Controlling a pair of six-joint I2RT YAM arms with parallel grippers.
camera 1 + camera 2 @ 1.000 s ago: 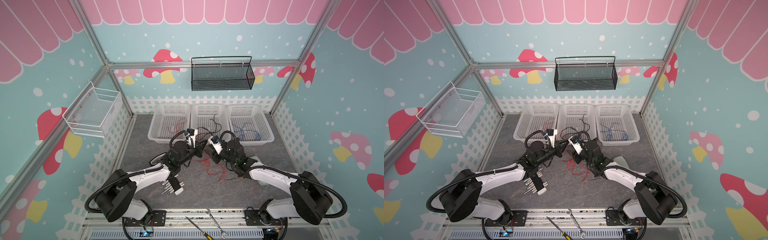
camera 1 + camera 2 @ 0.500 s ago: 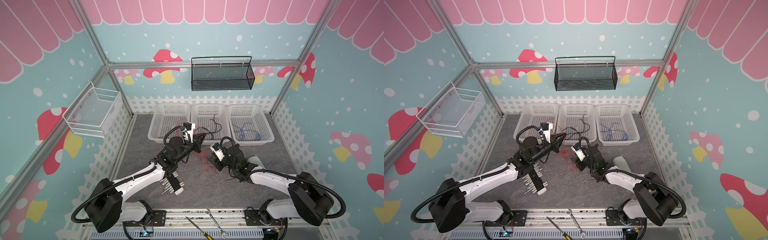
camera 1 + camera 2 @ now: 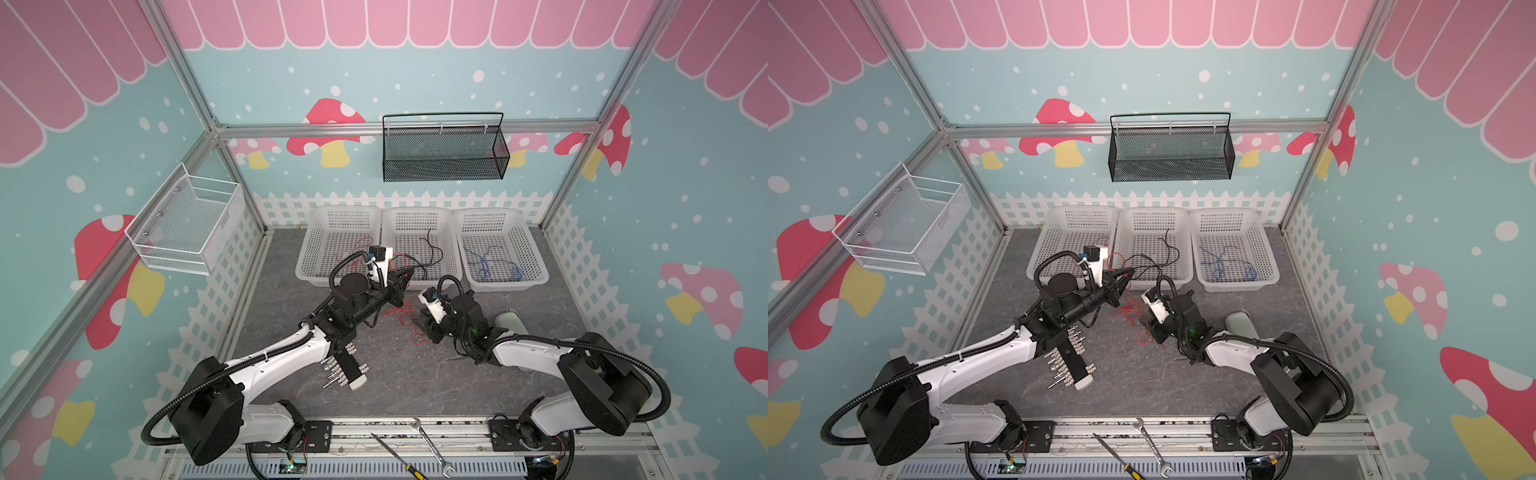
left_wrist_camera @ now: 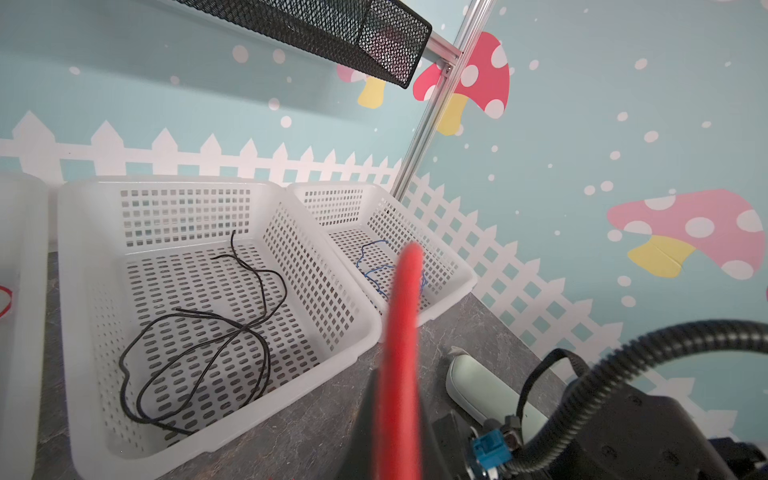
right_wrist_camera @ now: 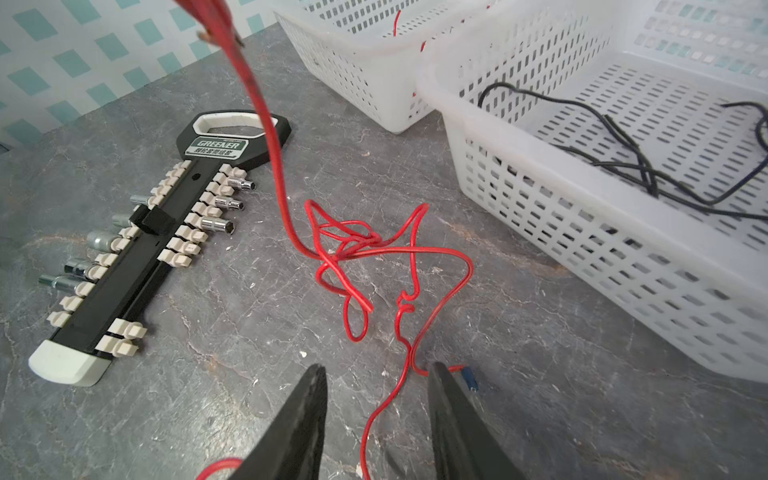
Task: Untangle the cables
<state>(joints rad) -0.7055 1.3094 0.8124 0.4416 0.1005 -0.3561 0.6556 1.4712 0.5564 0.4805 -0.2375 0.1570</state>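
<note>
On the tabletop between the two arms, red cable (image 5: 353,245) sits in a loose knot. One end is lifted off it by the left tool (image 3: 405,275), which is clenched on that strand up by the front of the middle basket (image 3: 417,220). Right tool (image 5: 376,370) is low over the tabletop, jaws parted, nothing pinched. A tail of the red cable runs between the jaws, clear of both of them, and its blue-tipped end is just beside. Black cable (image 4: 232,324) is in the middle basket and blue cable (image 3: 484,266) in the right basket (image 3: 507,284). The step looks like freeing the red one. Best to close the right tool on the tail as an anchor, then draw the left up and away slowly so the loops slip instead of cinching. Ease off if the knot tightens.
</note>
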